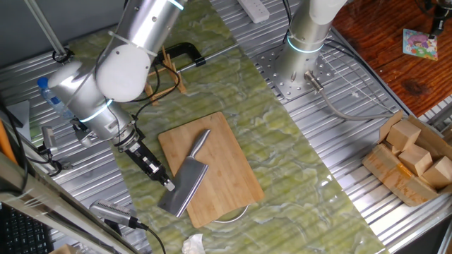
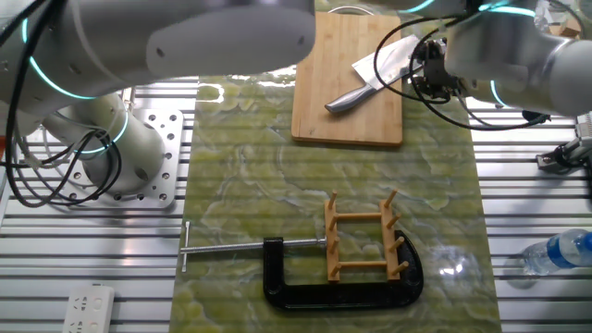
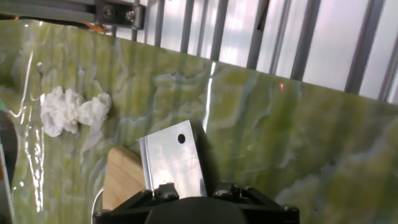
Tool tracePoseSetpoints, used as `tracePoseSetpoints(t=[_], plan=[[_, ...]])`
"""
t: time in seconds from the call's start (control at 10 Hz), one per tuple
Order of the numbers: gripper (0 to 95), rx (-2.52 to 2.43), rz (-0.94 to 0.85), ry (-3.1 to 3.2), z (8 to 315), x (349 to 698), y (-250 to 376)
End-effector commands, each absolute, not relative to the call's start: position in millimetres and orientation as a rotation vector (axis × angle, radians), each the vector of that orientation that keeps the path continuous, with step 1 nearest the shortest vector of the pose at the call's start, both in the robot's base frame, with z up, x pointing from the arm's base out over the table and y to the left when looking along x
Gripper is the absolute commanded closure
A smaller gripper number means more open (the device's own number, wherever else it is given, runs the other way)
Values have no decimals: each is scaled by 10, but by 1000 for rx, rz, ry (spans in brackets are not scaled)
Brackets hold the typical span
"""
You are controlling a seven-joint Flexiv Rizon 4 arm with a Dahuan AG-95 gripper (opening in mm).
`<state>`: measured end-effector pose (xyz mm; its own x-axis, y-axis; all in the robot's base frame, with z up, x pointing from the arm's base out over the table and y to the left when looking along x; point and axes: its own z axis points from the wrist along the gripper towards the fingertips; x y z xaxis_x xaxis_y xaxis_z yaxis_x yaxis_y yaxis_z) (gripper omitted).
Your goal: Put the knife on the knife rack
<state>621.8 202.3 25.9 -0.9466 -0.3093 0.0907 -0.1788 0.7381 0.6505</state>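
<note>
The knife point(image 1: 188, 182) is seen lying flat on the bamboo cutting board point(image 1: 224, 164), with its silver handle pointing toward the board's middle and its broad grey blade reaching past the board's edge over the green marbled mat point(image 1: 296, 162). In the hand view the blade's end, with a small round hole, is shown sticking out beyond the board's corner, just ahead of the gripper housing.

The gripper point(image 1: 168, 185) is placed at the blade's edge on a long side of the board. Its fingertips are seen touching or nearly touching the blade; whether the jaws are spread or closed on the steel cannot be told, since the fingers are hidden in the hand view and too small in the fixed views.

The knife rack point(image 2: 364, 237) is found standing upright on the mat well apart from the board, its thin pegs pointing upward. A black clamp point(image 2: 339, 278) is seen wrapped around the rack's base, with its long steel screw bar stretching out sideways across the mat. Open mat lies between board and rack.

A crumpled white tissue point(image 3: 69, 109) is seen on the mat near the blade end of the board. A plastic water bottle point(image 2: 558, 253) lies at the table's edge near the rack, and an open cardboard box of wooden blocks sits at another corner. A second arm's base point(image 1: 305, 53) is bolted beside the mat.
</note>
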Motion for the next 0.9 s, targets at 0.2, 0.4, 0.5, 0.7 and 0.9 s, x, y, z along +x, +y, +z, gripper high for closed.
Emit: tracePoseSetpoints(t=[0.2, 0.4, 0.5, 0.7, 0.9], plan=[[570, 405, -1034, -2724, 267, 6214, 2025], [570, 428, -1040, -2715, 267, 6214, 2029], [570, 437, -1044, -2712, 265, 6214, 2032], [570, 459, -1047, -2703, 262, 6214, 2038], [570, 460, -1045, -2703, 255, 6214, 2046]])
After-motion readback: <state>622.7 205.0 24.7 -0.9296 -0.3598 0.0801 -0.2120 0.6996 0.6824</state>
